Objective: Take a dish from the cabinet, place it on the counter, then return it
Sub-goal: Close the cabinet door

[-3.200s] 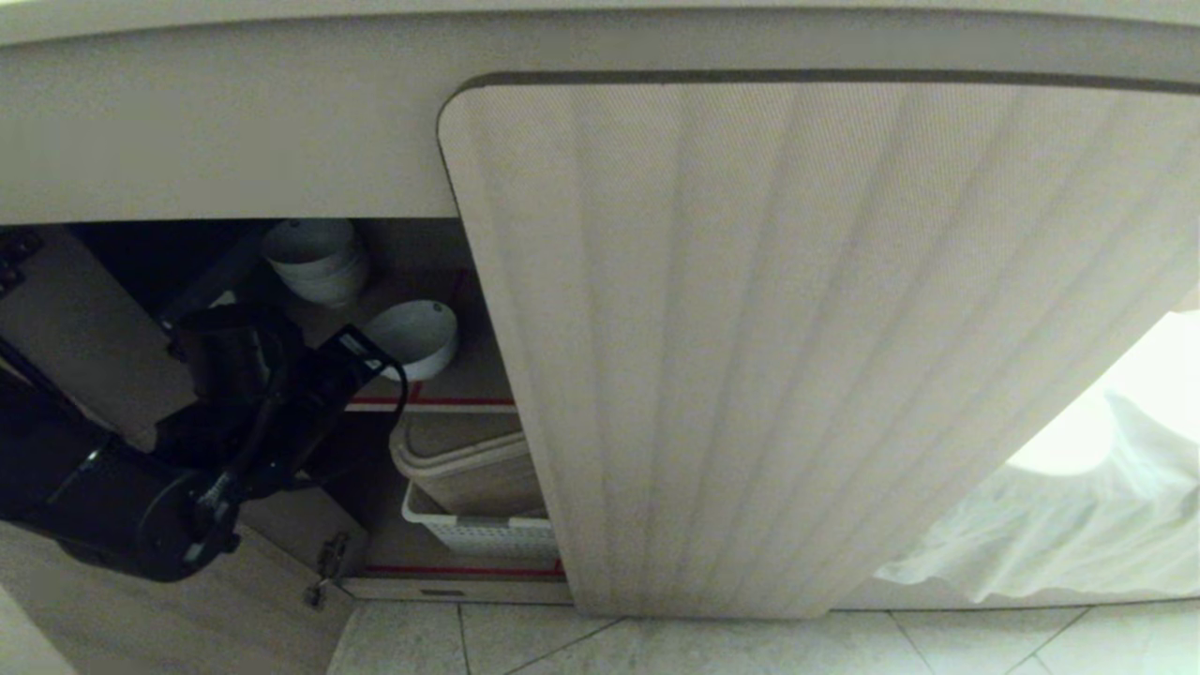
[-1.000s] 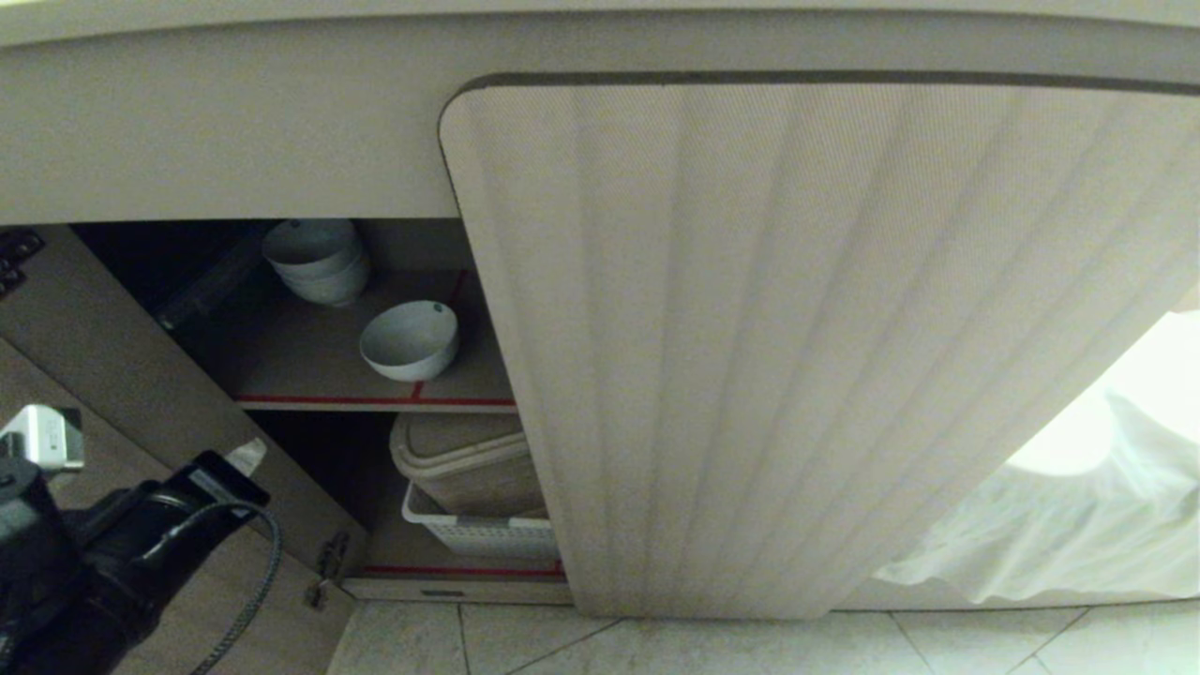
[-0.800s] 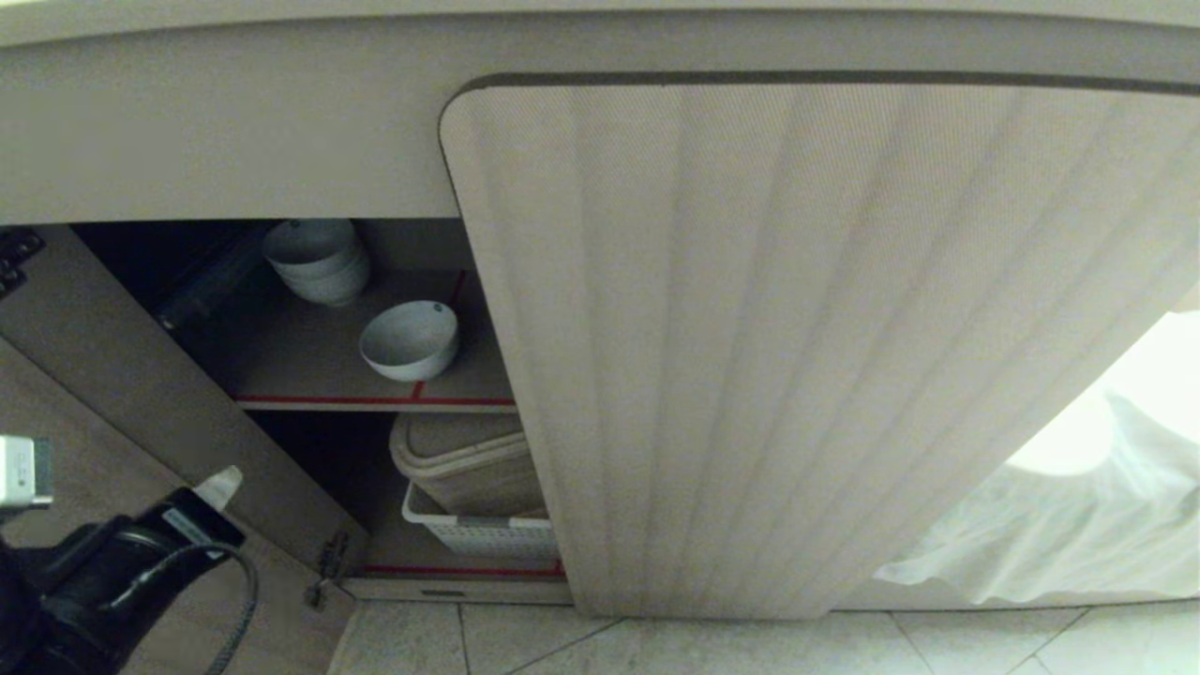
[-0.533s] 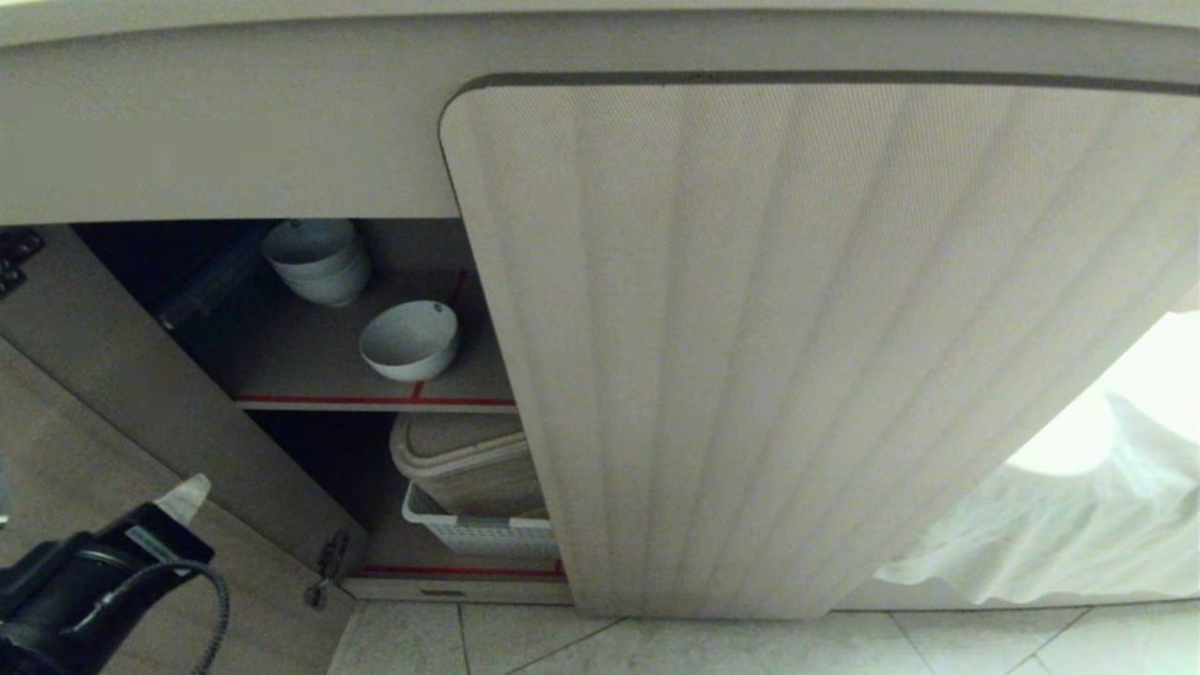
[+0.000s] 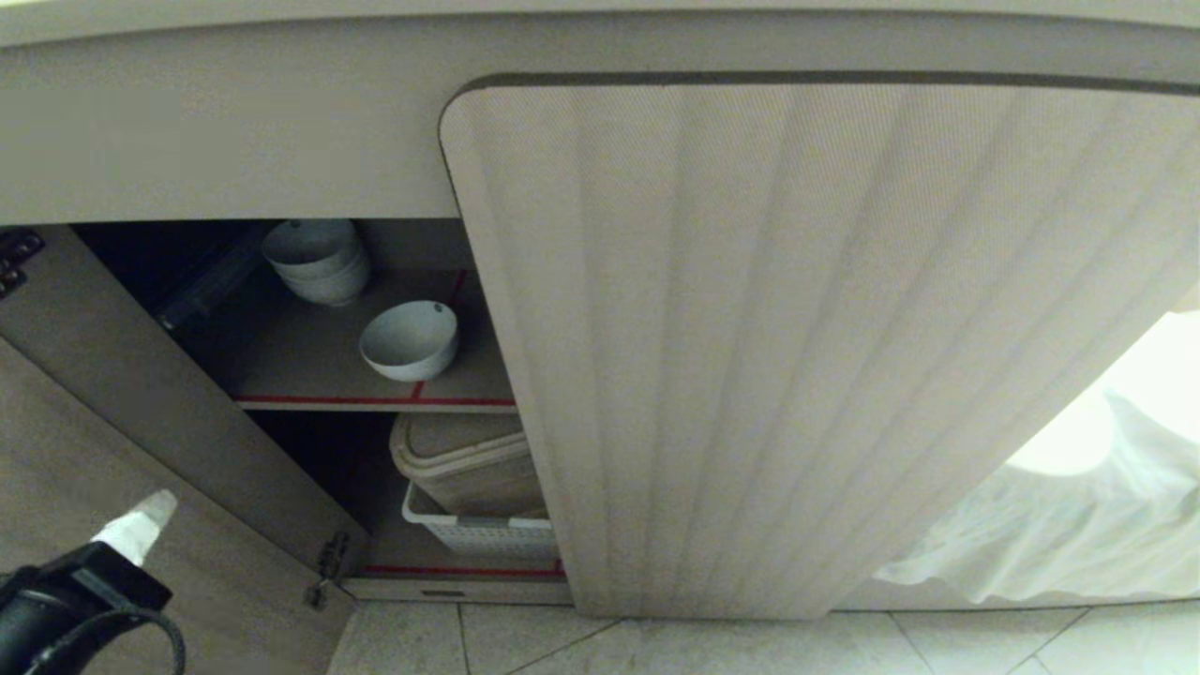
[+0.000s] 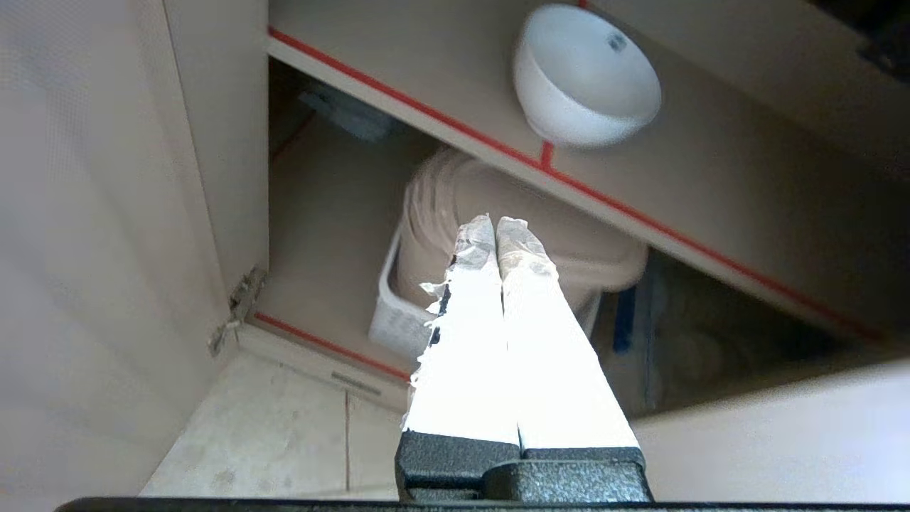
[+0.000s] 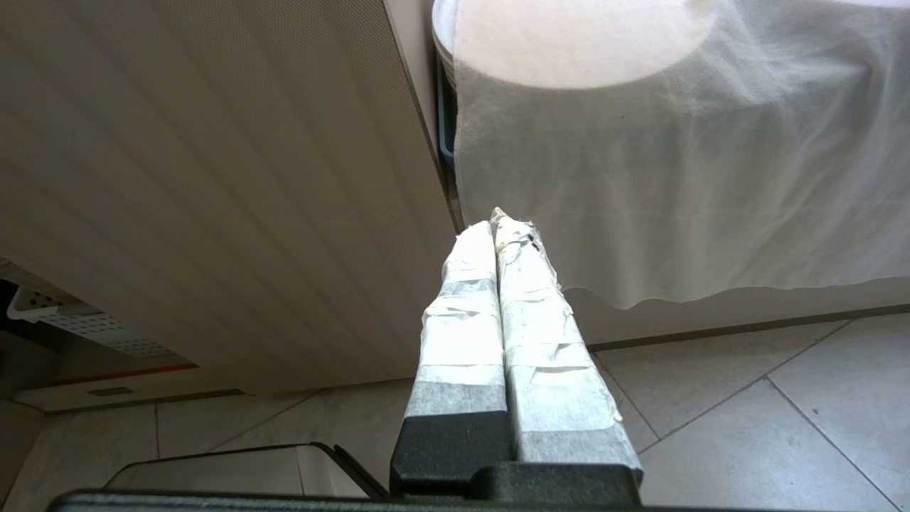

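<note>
The dish (image 5: pixel 410 340), a small white bowl, stands upright on the cabinet's red-edged shelf (image 5: pixel 375 400) near its front; the left wrist view shows the dish (image 6: pixel 586 75) too. The beige cabinet (image 5: pixel 797 337) has its left door swung open and its ribbed right door closed. My left gripper (image 5: pixel 150 511) is at the left, outside the cabinet, shut with nothing in it; its taped tips (image 6: pixel 495 226) press together. My right gripper (image 7: pixel 495 224) hangs parked beside the closed door, shut and empty. The counter is out of view.
A stack of pale bowls (image 5: pixel 316 260) sits deeper on the shelf. Below it a beige lidded bin (image 5: pixel 464 459) rests in a white basket (image 5: pixel 478 534). The open door (image 5: pixel 122 441) stands at the left. White cloth (image 5: pixel 1059 525) hangs at the right over tiled floor (image 5: pixel 656 647).
My left arm has let go of the dish on the shelf and drawn back out of the cabinet, rising a little and moving to the left. The dish and right arm stay still.
</note>
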Available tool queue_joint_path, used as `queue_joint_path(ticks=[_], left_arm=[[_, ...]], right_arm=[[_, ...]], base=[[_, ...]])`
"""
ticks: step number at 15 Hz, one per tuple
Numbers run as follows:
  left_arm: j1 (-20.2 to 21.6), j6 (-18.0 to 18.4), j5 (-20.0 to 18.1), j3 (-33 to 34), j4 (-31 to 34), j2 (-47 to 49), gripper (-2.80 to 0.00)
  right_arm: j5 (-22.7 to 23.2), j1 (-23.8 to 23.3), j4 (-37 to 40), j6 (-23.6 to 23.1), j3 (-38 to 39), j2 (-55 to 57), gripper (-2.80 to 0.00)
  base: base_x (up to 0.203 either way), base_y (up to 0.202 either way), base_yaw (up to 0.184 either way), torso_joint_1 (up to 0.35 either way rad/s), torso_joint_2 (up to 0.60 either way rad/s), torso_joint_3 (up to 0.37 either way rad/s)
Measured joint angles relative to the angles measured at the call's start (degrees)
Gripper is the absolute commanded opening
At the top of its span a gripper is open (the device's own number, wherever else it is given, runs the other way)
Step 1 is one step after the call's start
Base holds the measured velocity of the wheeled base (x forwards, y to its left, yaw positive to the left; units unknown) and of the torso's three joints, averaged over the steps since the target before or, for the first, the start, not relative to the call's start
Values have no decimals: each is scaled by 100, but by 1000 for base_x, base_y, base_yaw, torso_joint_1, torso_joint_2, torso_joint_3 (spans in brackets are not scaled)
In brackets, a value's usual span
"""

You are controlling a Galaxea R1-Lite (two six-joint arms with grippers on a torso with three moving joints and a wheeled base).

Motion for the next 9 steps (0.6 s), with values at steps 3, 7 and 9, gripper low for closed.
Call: queue_joint_path(ticks=[3, 7, 9], left_arm=[[-323, 243, -84, 0, 1112, -958, -280], [-252, 839, -729, 0, 2179, -2233, -280], [198, 1459, -1166, 0, 2948, -3034, -280]], right_arm=[[1, 0, 0, 0, 0, -2, -280], [-4, 0, 0, 0, 0, 1, -280], [0, 0, 2, 0, 0, 1, -280]], base=[[0, 0, 0, 0, 0, 0], [0, 0, 0, 0, 0, 0], [0, 0, 0, 0, 0, 0]])
